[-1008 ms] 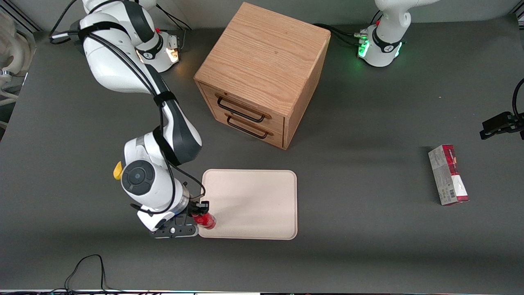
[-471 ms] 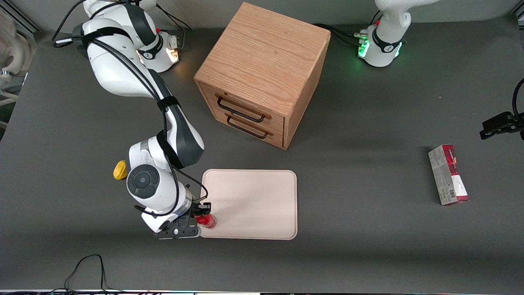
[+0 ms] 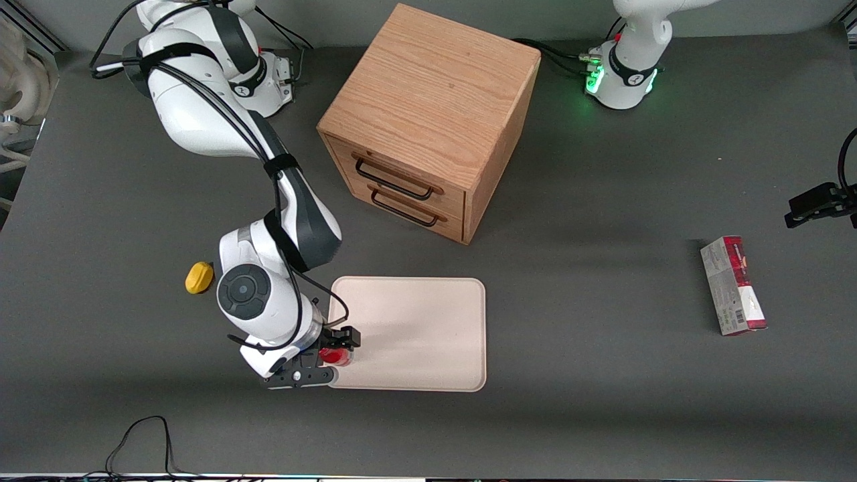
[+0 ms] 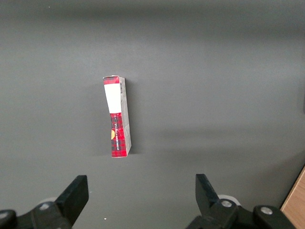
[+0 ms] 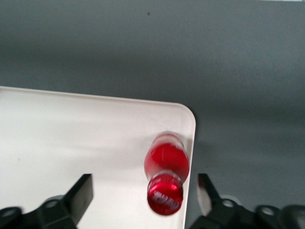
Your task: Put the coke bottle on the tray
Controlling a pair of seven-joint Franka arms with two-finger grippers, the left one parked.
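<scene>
The coke bottle (image 3: 335, 357), small and glossy red with a red cap, stands upright on the cream-white tray (image 3: 415, 335), just inside the tray's corner nearest the front camera at the working arm's end. My right gripper (image 3: 333, 358) is open and hovers over the bottle. In the right wrist view the bottle (image 5: 166, 164) stands between the spread fingers (image 5: 83, 193) without touching them, close to the rim of the tray (image 5: 71, 133), and the gripper (image 5: 144, 200) holds nothing.
A wooden two-drawer cabinet (image 3: 428, 120) stands farther from the front camera than the tray. A yellow lemon-shaped lump (image 3: 199, 278) lies beside the working arm's wrist. A red-and-grey carton (image 3: 733, 284) lies toward the parked arm's end; it also shows in the left wrist view (image 4: 116, 117).
The gripper carried the tilted bottle a little over the tray's corner, set it upright and opened. The wrist shifted toward the tray, uncovering the yellow lump.
</scene>
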